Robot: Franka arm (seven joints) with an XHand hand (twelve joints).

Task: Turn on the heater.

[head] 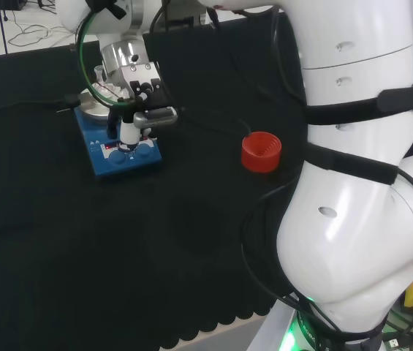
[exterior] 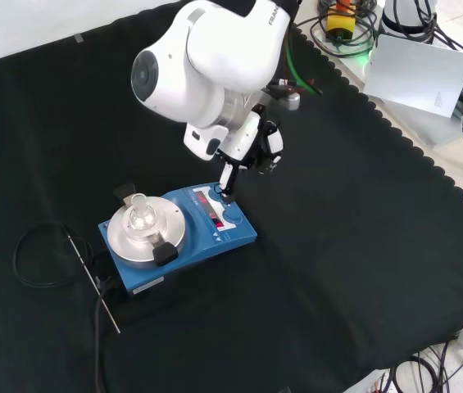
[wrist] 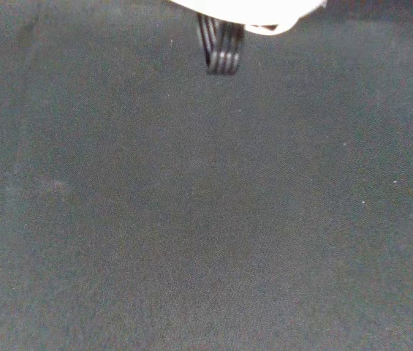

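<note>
A: Where does the heater (exterior: 183, 237) stand?

B: On the black cloth of the table (exterior: 362, 246). In the front view it lies left of the middle, well in from every edge; in the head view it is toward the far left corner. It is a blue hotplate stirrer with a round silver plate (exterior: 146, 232), and a small clear glass flask (exterior: 139, 214) stands on that plate.

A: And the hand (head: 139, 99)?

B: It hangs directly over the heater's control panel (exterior: 219, 211). One finger (exterior: 227, 180) points straight down, its tip at or touching a knob (head: 126, 150) on the panel. In the head view another finger sticks out sideways above the panel; the others look folded back against the palm. It grips nothing.

A: Anything else on the table?

B: A red ribbed ring stand (head: 261, 151) sits alone in the head view, to the right of the heater and well apart from it. A thin metal probe (exterior: 93, 280) on a black cable (exterior: 30, 258) lies on the cloth just beside the heater's left end in the front view.

A: The wrist view?

B: Black cloth, with a ribbed black part of the hand at the frame's edge.
</note>
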